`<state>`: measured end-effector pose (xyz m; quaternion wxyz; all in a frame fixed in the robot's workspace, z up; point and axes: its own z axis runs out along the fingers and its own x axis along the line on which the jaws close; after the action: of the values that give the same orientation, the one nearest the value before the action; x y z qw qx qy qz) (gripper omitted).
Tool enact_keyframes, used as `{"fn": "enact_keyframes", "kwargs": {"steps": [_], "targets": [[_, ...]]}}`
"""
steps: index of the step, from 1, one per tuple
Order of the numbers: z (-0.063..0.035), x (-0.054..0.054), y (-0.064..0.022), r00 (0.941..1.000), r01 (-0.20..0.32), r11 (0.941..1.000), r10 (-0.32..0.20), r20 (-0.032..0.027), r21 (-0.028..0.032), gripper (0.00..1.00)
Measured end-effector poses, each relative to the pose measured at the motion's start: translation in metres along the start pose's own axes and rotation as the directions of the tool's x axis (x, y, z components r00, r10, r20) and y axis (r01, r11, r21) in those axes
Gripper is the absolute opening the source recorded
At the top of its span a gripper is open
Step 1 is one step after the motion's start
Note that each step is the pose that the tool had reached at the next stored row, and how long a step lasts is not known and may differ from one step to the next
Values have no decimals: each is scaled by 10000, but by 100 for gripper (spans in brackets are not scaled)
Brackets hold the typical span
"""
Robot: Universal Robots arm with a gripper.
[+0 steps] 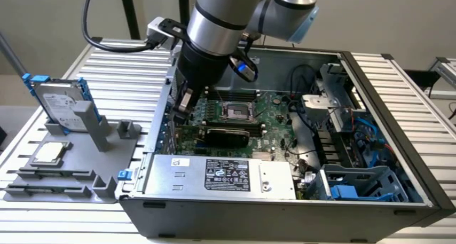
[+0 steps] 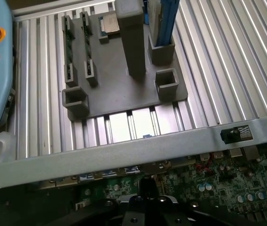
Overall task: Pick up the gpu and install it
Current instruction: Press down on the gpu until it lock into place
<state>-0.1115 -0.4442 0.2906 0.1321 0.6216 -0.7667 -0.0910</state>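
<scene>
A ribbed aluminium table [image 1: 128,89] is seen under even, diffuse light, with bright reflections caught along its slats. Behind the table, a plain beige wall [image 1: 42,14] is visible. Beyond the table's far corner, on the exterior view's right, another slatted metal surface [image 1: 445,73] is glimpsed.

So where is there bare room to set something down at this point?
Free: the slatted table between the grey holder tray and the PC case, and behind the hard drive. Also the strip at the exterior view's right of the case. Crowded: inside the case, where the arm reaches down over the motherboard and the gpu.
</scene>
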Motion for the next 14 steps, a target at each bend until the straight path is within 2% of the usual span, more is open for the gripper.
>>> {"fn": "enact_keyframes", "kwargs": {"steps": [6, 11, 14], "targets": [[10, -34, 23, 10000, -7, 10000, 7, -21, 7, 11], [11, -69, 37, 10000, -30, 10000, 30, -80, 17, 11], [14, -80, 46, 9999, -51, 10000, 52, -139, 32, 11]]}}
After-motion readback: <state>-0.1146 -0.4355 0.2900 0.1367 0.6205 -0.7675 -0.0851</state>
